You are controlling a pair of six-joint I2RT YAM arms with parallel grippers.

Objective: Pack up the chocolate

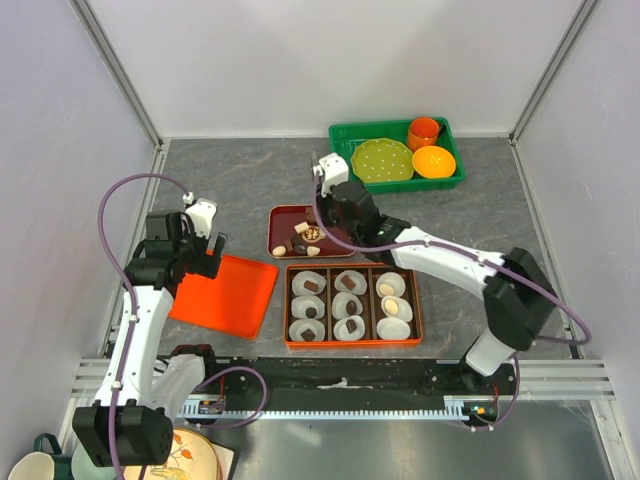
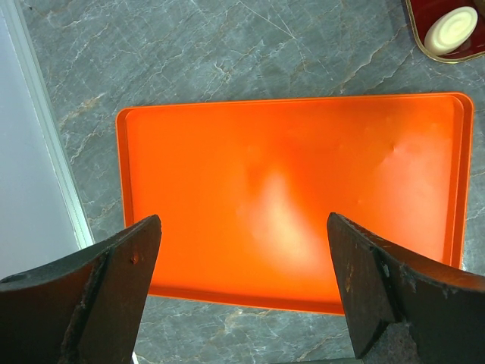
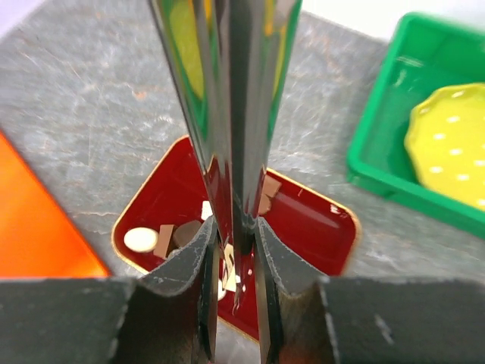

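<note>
1. Where things sit: the right hand (image 3: pixel 235 236) is squeezed onto a pair of shiny metal tongs (image 3: pixel 242 114). The tips point down into the red tray (image 3: pixel 311 227), where the loose chocolate (image 3: pixel 140 240) lies: a cream oval and a few brown cubes. I can't tell if the tips have actually got a piece, because the fingers block that spot. So the first risk is that it lifts off with nothing, or with a piece pinched by one corner.
2. The pieces in that tray are bunched close together. Closing the tongs could nudge a neighbour, flick it over the low rim onto the bench (image 3: pixel 91 98), or grab two at once.
3. Squeeze too hard and a small cube can pop out sideways. Too soft and it drops on the way to the divided box (image 1: pixel 350 343).
4. Only friction between the fingers holds the tongs. If they twist or slide in the grip, the tips end up off from where the arm expects them, and the drop misses its spot in the box.
5. The paper cups (image 1: pixel 349 326) look light and crinkly. Tips coming down too low could snag one, tip it, or knock a piece that's already packed. Most cups look filled, so there's little room for a miss.
6. The left hand (image 2: pixel 244 227) hangs wide apart over the bare orange tray (image 2: pixel 288 189), holding nothing, well off to the side. Not a worry unless it swings toward the box while the right arm crosses.
</note>
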